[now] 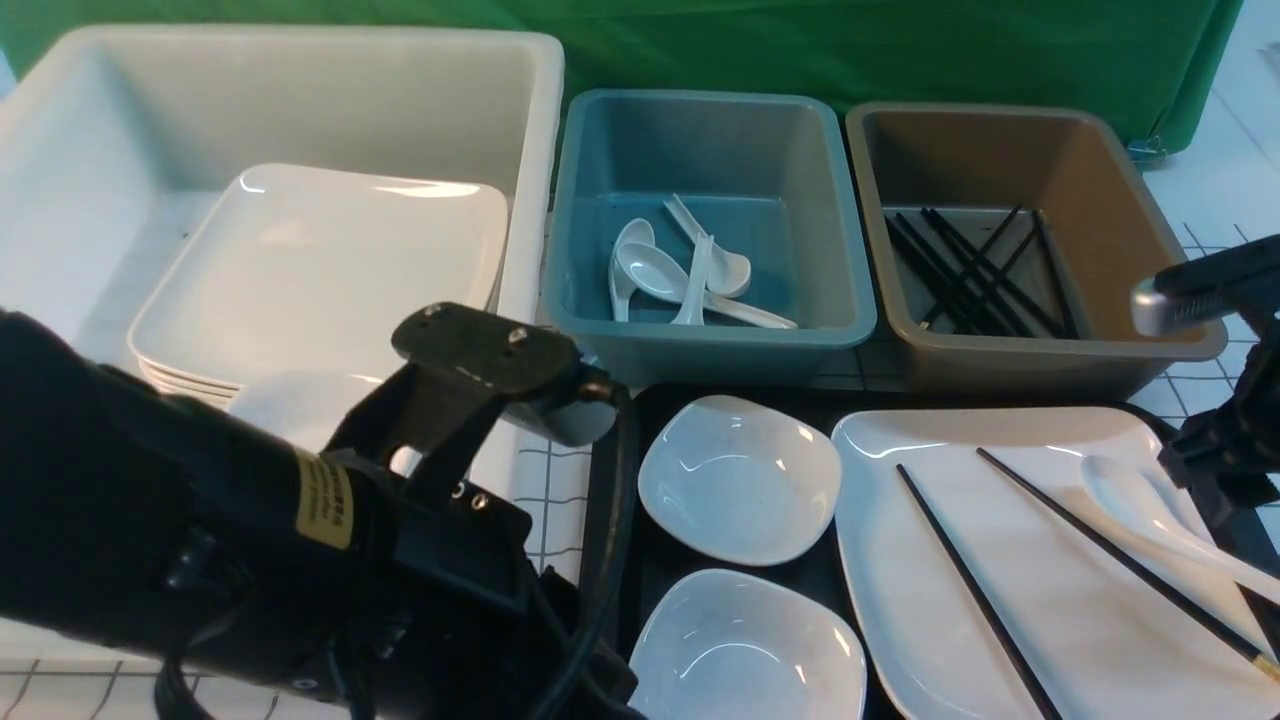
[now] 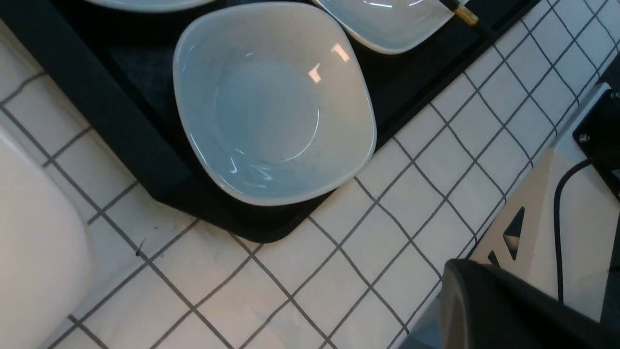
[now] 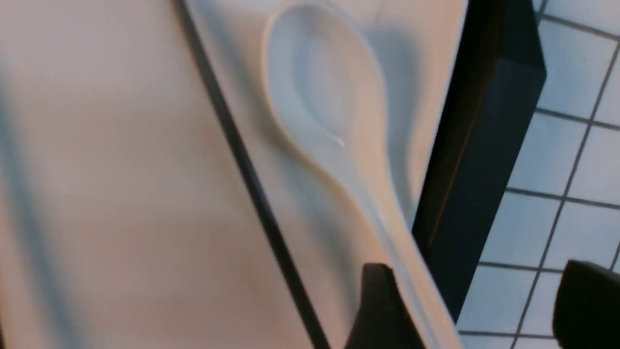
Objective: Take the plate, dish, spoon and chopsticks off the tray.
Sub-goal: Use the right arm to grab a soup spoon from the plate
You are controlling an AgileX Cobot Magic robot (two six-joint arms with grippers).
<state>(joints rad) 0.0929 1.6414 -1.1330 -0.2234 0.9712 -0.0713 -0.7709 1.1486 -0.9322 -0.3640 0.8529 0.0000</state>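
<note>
The plate [image 1: 1050,560] and spoon [image 1: 1130,495] are smooth, glossy white, with light glinting off both. The chopsticks [image 1: 977,590] are sleek black. The tray [image 2: 87,92] looks like matt black plastic, faintly textured inside. The teal bin [image 1: 700,130] and brown bin [image 1: 980,160] are dull plastic, and the counter [image 2: 387,242] is covered with a white sheet printed with a grid.

A small deep white dish [image 2: 273,104] sits on the black tray [image 2: 97,92], tucked into its cut-off corner, with its rim reaching the tray's edge. Past it, the edge of a second dish [image 2: 145,4] and a corner of the plate [image 2: 387,24] show. A black chopstick [image 2: 462,12] with a gold tip lies across that corner. The tray rests on the white grid-printed sheet [image 2: 387,232]. A white tub [image 2: 34,252] stands beside the tray. A dark rounded piece of the arm [image 2: 508,310] fills one corner of the view, too blurred to show the jaws.
</note>
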